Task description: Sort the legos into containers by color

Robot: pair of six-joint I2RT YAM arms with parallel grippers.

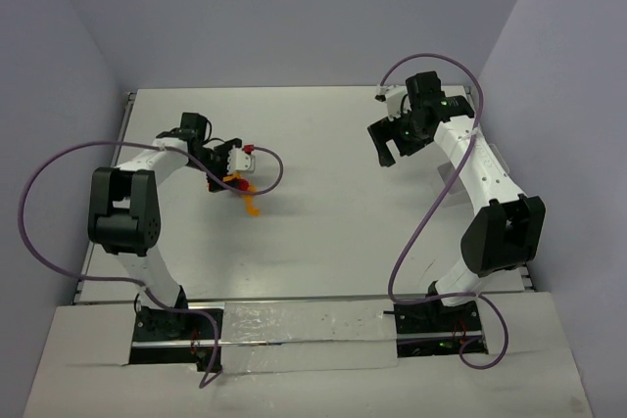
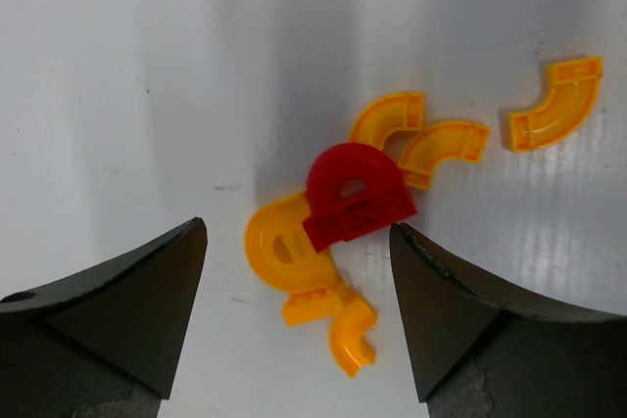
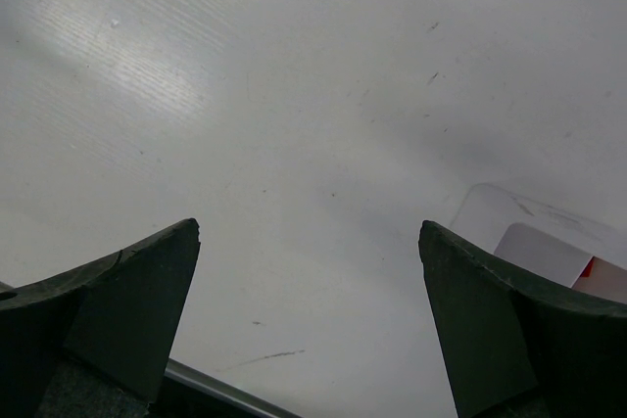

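**Counter** (image 1: 333,212): white, matt, with both arms reaching out over it.

**Left hand** (image 2: 299,242): fingers spread apart and gripping nothing. It hangs directly over the lego cluster on the left half of the counter, with one dark fingertip to each side of the pile.

**Legos, left cluster:**
- Red arch brick (image 2: 355,193): lies between the fingertips, its lower corner overlapping the yellow arch brick.
- Yellow arch brick (image 2: 279,247): just beside and partly under the red one.
- Small yellow block (image 2: 313,306) and small yellow curl (image 2: 351,335): both sit against the near edge of the yellow arch.
- Pair of yellow quarter-curves (image 2: 421,139): they touch each other, just beyond the red arch.
- Single yellow quarter-curve (image 2: 556,105): lies apart, off to the right.

**Right hand** (image 3: 309,232): fingers fully apart and holding nothing. It is raised over bare counter on the far right side, well away from the cluster.

**Container** (image 3: 519,222): translucent white bin, only partly visible behind the right fingertip in the right wrist view. A speck of red shows at its edge, and I cannot tell what it is.
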